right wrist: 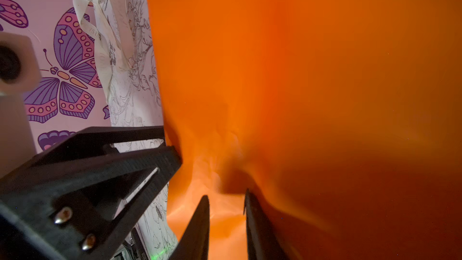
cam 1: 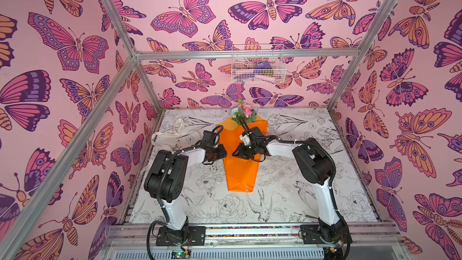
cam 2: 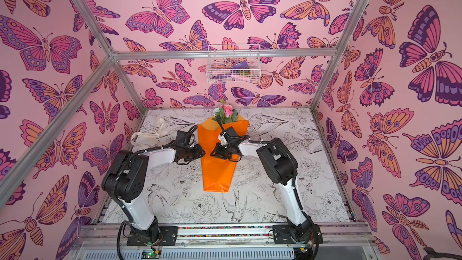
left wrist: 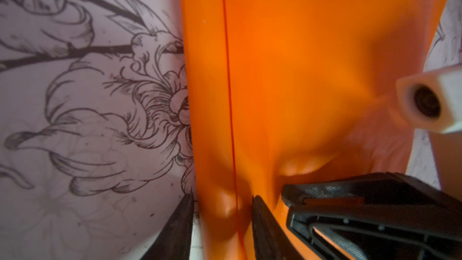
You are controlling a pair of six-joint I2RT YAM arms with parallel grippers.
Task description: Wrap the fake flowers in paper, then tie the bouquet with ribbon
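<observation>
The bouquet of fake flowers (cam 1: 240, 173) (cam 2: 217, 173) lies in the middle of the table in both top views, wrapped in bright orange paper. Its pink and white blooms (cam 1: 245, 111) point to the back wall. My left gripper (cam 1: 224, 155) (cam 2: 203, 152) is at the wrap's left edge. In the left wrist view the left gripper (left wrist: 222, 197) has that orange edge fold (left wrist: 300, 71) between its fingers. My right gripper (cam 1: 235, 153) (cam 2: 212, 153) reaches in from the right, onto the middle of the wrap. Crumpled orange paper (right wrist: 300, 71) lies under the right gripper's open fingers.
A cream lettered ribbon (cam 1: 166, 136) (cam 2: 147, 135) (right wrist: 100, 28) lies loose on the table at the back left, beyond the left arm. A white wire basket (cam 1: 257, 63) hangs on the back wall. The two grippers are a hand's width apart over the wrap.
</observation>
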